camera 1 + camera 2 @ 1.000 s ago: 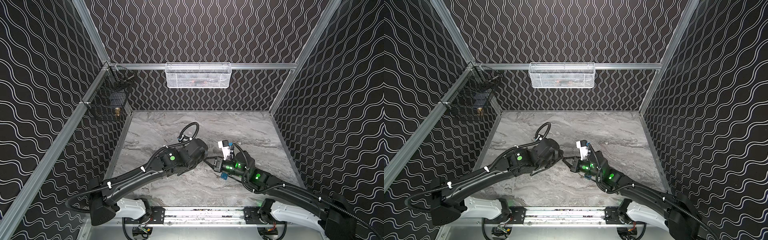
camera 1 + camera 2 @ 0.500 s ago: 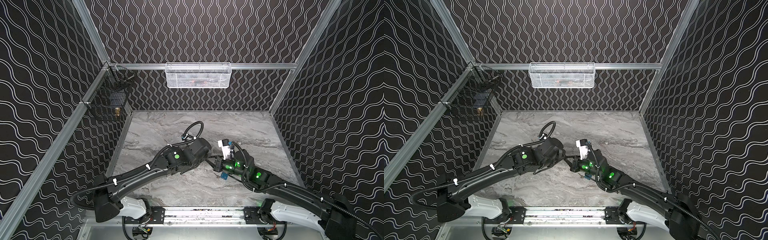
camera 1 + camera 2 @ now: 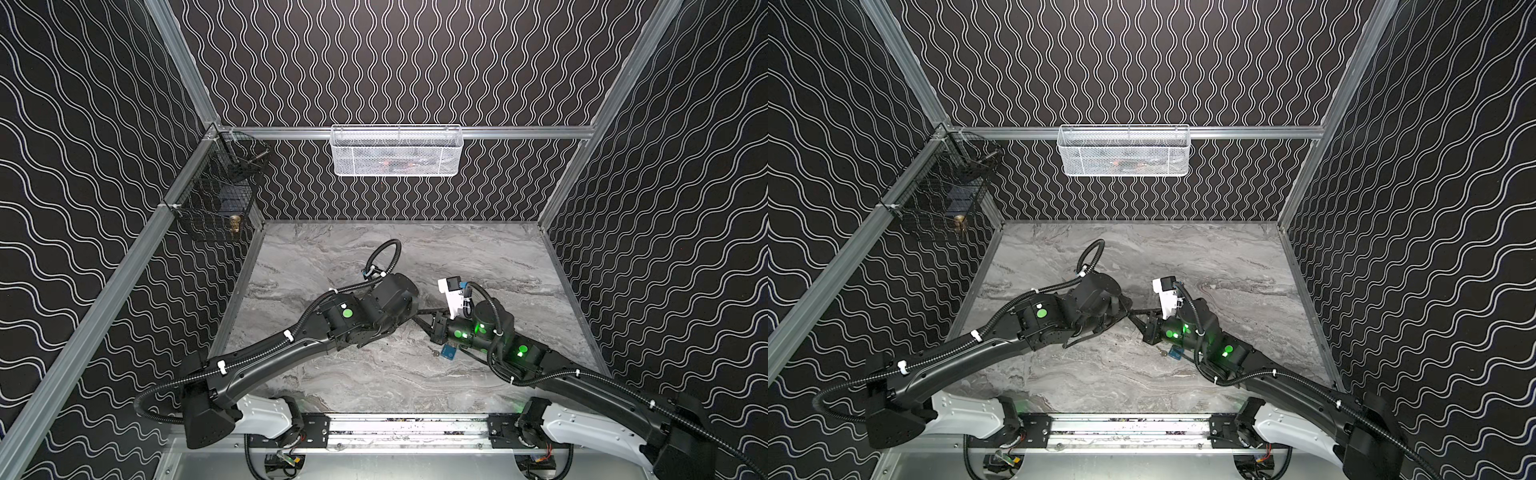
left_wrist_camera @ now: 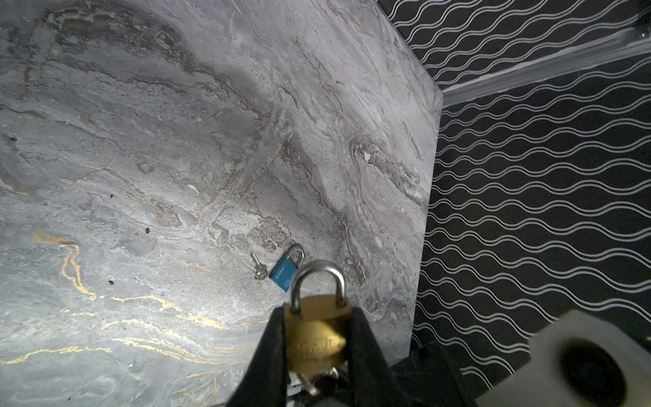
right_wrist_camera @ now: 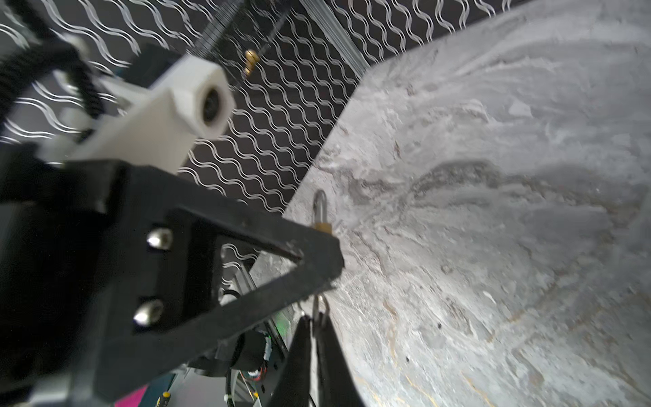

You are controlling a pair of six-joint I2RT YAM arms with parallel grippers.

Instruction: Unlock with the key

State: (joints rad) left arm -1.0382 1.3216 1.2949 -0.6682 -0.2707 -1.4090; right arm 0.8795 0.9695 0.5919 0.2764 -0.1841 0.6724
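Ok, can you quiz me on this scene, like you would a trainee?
1. True or false: the left hand grips a brass padlock.
2. What lies on the table beside the blue padlock? A) a small key B) a coin C) a screwdriver
3. Short answer: is the brass padlock's shackle open or shut?
Key: 1 true; 2 A; 3 shut.

Top views overhead, wrist views near table [image 4: 176, 141]
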